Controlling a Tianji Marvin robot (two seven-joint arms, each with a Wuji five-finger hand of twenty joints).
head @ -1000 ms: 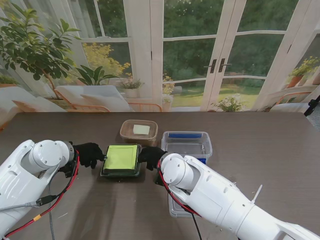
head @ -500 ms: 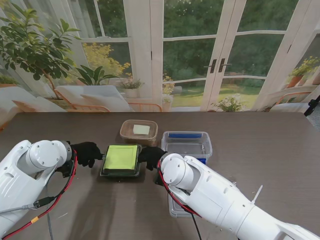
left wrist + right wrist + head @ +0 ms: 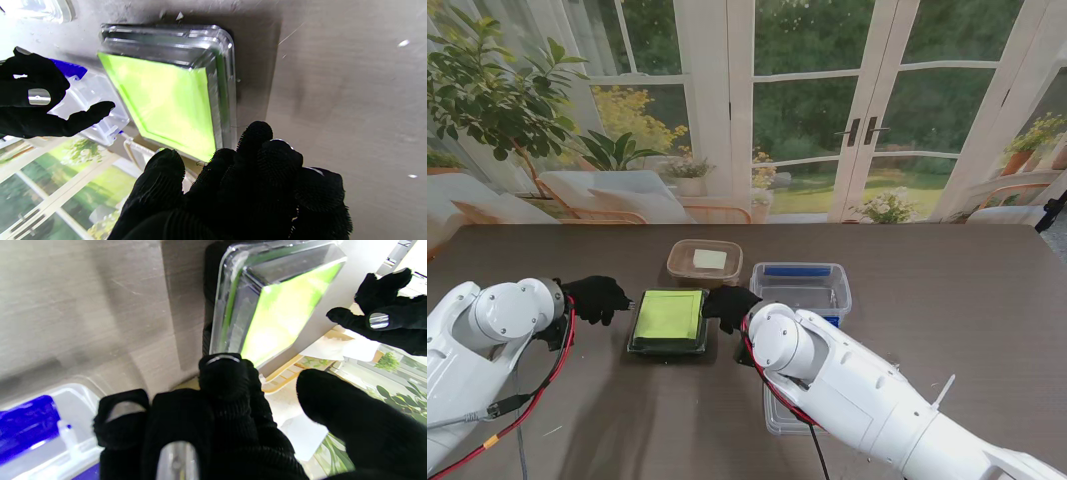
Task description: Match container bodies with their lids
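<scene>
Your left hand (image 3: pixel 599 298) sits just off the left edge of the green-topped container (image 3: pixel 668 321), holding nothing, its gloved fingers (image 3: pixel 253 146) loosely curled with gaps between them and the tips short of the container's clear rim. Your right hand (image 3: pixel 730 303) is at the far right corner of that same container, also empty; in the right wrist view its fingers (image 3: pixel 223 373) are spread, thumb well apart from the rest, and one fingertip lies close against the container's corner, though you cannot tell from these views whether it actually touches. The green-topped container rests flat on the table (image 3: pixel 947 300) between the two hands, a lime-green sheet lying on the raised top of its clear lid and its dark body showing beneath the lid's edge. Just beyond the container, farther from you, stands a brownish translucent tub (image 3: pixel 704 262) with a pale square on its top. To the right of the green-topped container, past your right hand, is a clear plastic box with a blue clip (image 3: pixel 800 287) on its far rim; it stands apart from the container. A clear lid (image 3: pixel 779 415), mostly hidden under your right forearm, lies on the table nearer to you than the clear box.
</scene>
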